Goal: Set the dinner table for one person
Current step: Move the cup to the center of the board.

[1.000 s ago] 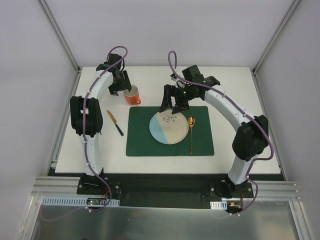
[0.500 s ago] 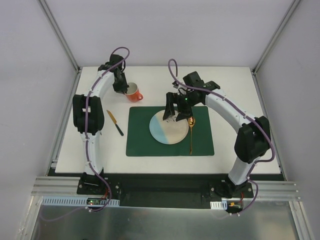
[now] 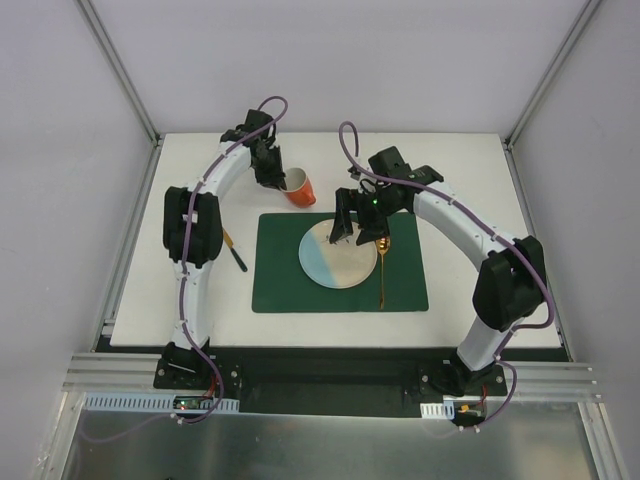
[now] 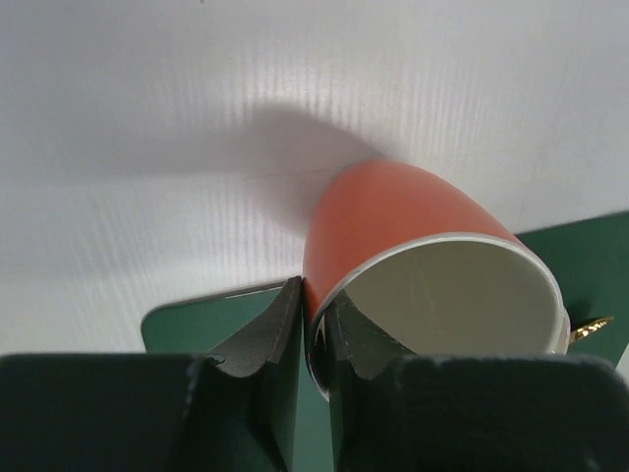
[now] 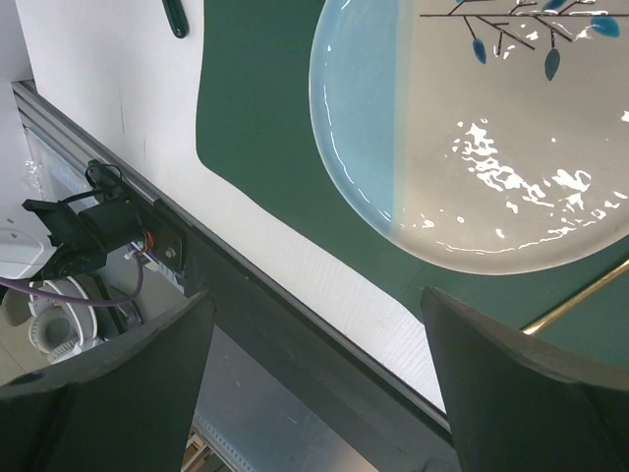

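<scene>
Here, left hand (image 4: 314, 300) pinches the orange cup (image 4: 393, 216), right hand (image 3: 352, 228) spread, over matte white dinner table (image 3: 460, 170).

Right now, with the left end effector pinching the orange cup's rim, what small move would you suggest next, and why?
Probably level the orange cup and lower it onto the table just beyond the placemat: the left end effector holds it tilted by the rim, seemingly lifted, close to the placemat's far edge.
</scene>
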`<act>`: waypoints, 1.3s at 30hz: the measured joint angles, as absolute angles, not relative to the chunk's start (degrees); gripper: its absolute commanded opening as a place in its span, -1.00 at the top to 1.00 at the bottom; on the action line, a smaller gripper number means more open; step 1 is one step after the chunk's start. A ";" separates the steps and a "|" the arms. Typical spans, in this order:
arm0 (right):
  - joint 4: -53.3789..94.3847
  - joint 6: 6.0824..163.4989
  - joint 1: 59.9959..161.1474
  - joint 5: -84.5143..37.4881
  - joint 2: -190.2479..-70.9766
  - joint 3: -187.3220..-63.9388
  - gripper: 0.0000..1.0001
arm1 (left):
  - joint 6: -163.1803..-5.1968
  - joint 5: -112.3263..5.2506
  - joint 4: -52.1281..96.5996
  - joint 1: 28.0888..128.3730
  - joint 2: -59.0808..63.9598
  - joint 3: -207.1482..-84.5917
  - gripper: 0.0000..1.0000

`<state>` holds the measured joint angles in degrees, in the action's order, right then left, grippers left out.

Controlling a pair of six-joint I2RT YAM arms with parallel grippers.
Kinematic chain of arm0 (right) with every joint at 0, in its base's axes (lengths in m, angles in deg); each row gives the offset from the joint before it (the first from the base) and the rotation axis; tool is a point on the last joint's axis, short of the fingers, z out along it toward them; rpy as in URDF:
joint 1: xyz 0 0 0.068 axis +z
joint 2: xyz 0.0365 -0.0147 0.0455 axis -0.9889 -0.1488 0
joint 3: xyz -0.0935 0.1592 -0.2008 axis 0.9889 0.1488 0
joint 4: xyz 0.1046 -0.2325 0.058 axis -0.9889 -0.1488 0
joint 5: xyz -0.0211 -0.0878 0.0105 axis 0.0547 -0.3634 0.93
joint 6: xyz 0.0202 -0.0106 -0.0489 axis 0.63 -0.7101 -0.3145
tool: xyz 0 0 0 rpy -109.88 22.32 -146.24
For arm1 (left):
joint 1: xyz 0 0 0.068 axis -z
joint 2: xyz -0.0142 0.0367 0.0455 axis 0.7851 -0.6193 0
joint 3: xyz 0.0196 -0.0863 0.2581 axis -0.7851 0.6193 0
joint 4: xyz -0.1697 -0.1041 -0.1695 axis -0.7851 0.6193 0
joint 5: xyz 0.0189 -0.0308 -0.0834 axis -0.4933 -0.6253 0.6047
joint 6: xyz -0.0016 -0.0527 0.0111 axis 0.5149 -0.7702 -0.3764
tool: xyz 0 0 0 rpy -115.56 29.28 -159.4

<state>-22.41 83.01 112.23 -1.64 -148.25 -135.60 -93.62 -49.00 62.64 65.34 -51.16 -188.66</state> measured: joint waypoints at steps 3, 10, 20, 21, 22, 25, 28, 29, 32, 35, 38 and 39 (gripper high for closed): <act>-22.39 83.06 112.23 -1.96 -148.25 -135.38 -0.77 | -93.41 -48.08 62.53 66.28 -51.21 -188.70 0.67; -22.01 83.28 112.34 -2.05 -148.20 -134.79 -0.77 | -93.12 -46.90 62.12 66.30 -51.21 -188.81 0.22; -22.04 83.28 112.58 -2.55 -147.94 -134.48 -0.77 | -93.10 -46.49 61.64 66.36 -51.21 -188.99 -0.18; -22.04 83.25 112.58 -2.79 -147.92 -134.48 -0.77 | -93.14 -46.36 61.62 66.39 -51.21 -188.99 -0.26; -22.04 83.28 112.56 -2.97 -147.92 -134.48 -0.77 | -93.19 -46.27 61.62 66.39 -51.21 -188.99 -0.31; -22.08 83.28 112.56 -3.34 -147.92 -134.48 -0.77 | -93.82 -46.01 61.62 66.43 -51.21 -189.14 -0.49; -22.10 83.25 112.56 -3.32 -147.92 -134.48 -0.77 | -94.52 -45.83 61.64 66.54 -51.21 -190.08 -0.50; -22.10 83.25 112.56 -3.32 -147.92 -134.48 -0.77 | -94.72 -45.79 61.64 66.65 -51.21 -190.62 -0.54; -22.12 83.25 112.56 -3.34 -147.92 -134.48 -0.77 | -95.42 -45.77 61.51 67.11 -51.14 -192.00 -0.54; -22.25 83.23 112.56 -3.36 -147.92 -134.48 -0.77 | -95.81 -45.75 61.40 67.59 -51.06 -192.48 -0.54; -22.47 83.23 112.56 -3.45 -147.92 -134.48 -0.77 | -95.88 -45.75 61.42 67.96 -51.01 -192.48 -0.55; -22.50 83.23 112.56 -3.52 -147.90 -134.46 -0.77 | -95.88 -45.75 61.44 68.31 -51.01 -192.48 -0.54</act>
